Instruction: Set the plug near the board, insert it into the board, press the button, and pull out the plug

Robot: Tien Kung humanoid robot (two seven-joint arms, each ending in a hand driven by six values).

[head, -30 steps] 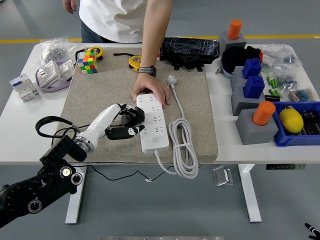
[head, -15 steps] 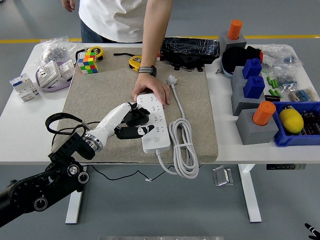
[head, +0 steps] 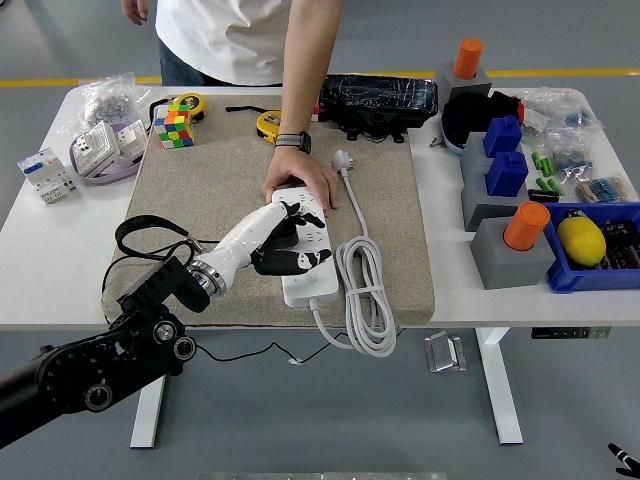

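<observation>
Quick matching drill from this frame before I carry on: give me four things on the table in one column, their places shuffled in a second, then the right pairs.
Things:
1. plug
2. power strip
3. Rubik's cube
4. yellow lemon-shaped thing

Places:
A. in the blue bin at the table's right edge
B. under the left robot hand, with a person's hand on its far end
C. loose on the mat, just right of the person's hand
D. at the mat's far left corner

Pairs: 1-C, 2-B, 3-D, 4-A
</observation>
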